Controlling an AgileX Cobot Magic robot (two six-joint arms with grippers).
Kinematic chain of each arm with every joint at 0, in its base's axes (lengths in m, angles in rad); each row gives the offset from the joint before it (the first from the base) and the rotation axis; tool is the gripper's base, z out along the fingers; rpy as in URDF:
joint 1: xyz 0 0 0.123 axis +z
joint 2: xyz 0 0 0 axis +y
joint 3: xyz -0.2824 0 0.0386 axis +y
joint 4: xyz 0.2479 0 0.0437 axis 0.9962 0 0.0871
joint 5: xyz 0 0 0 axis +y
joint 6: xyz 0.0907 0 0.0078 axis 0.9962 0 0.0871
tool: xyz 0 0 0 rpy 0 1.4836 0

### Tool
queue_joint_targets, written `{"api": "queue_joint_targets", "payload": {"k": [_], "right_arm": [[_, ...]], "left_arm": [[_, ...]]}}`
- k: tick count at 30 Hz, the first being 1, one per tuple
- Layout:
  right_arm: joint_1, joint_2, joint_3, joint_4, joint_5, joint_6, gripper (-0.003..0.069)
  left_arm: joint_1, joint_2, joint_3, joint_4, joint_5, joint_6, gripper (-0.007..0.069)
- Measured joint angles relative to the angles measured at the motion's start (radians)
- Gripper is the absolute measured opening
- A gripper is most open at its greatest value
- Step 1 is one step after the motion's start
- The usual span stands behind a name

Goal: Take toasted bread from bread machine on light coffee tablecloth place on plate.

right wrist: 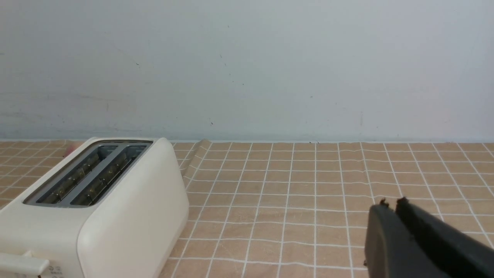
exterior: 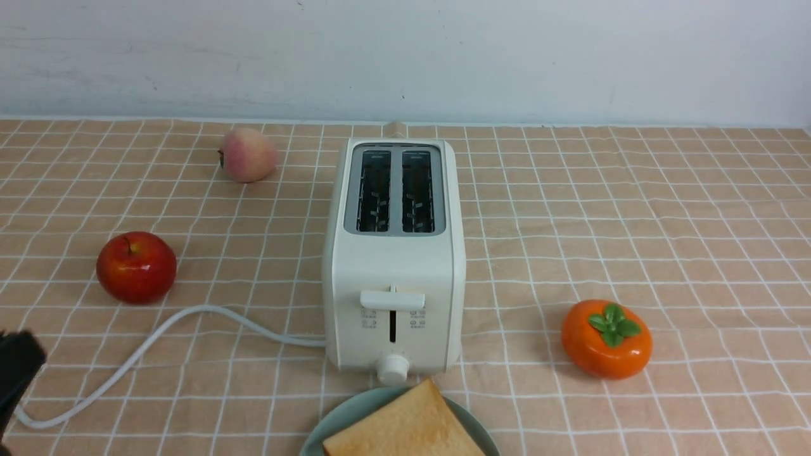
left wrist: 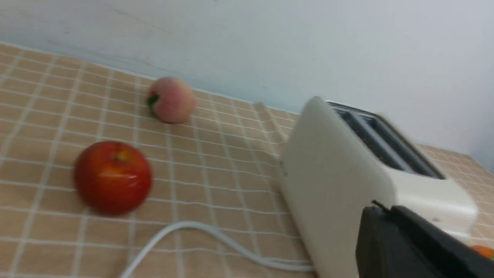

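Observation:
The cream-white bread machine (exterior: 393,253) stands mid-table on the light coffee tablecloth (exterior: 633,221); both slots show empty. Toasted bread (exterior: 402,427) lies on the pale green plate (exterior: 355,415) at the front edge, just before the toaster's knob. I see one golden slice face; a second slice cannot be told apart. My left gripper (left wrist: 382,210) is shut and empty, beside the toaster's left side (left wrist: 332,181); a black part of it shows at the front view's left edge (exterior: 16,373). My right gripper (right wrist: 391,202) is shut and empty, above the cloth right of the toaster (right wrist: 96,208).
A red apple (exterior: 136,266) and a pink peach (exterior: 248,155) lie left of the toaster. An orange persimmon (exterior: 606,339) lies to its right. The white power cord (exterior: 158,342) runs from the toaster toward the front left. A pale wall backs the table.

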Motion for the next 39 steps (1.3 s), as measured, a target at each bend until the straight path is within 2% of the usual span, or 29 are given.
{"api": "queue_joint_targets", "payload": {"k": [2, 4, 5, 9, 13, 36, 39], "right_arm": [[0.0, 0.0, 0.0, 0.0, 0.0, 0.0, 0.0037], [0.0, 0.0, 0.0, 0.0, 0.0, 0.0, 0.004], [0.0, 0.0, 0.0, 0.0, 0.0, 0.0, 0.0042], [0.0, 0.0, 0.0, 0.0, 0.0, 0.0, 0.0048], [0.0, 0.0, 0.0, 0.001, 0.001, 0.0, 0.0053], [0.007, 0.0, 0.0, 0.002, 0.019, 0.0, 0.0086], [0.03, 0.0, 0.0, 0.002, 0.017, 0.0, 0.009]], "left_arm": [[0.092, -0.129, 0.13, -0.047, 0.001, 0.095, -0.0007], [0.126, -0.173, 0.179, -0.066, 0.008, 0.131, -0.0006], [0.164, -0.231, 0.212, -0.089, 0.053, 0.17, -0.0006], [0.208, -0.264, 0.223, -0.112, 0.24, 0.229, -0.0001], [0.209, -0.264, 0.226, -0.112, 0.296, 0.232, 0.0], [0.209, -0.264, 0.226, -0.112, 0.294, 0.232, 0.0016], [0.209, -0.264, 0.226, -0.112, 0.294, 0.232, 0.0016]]}}
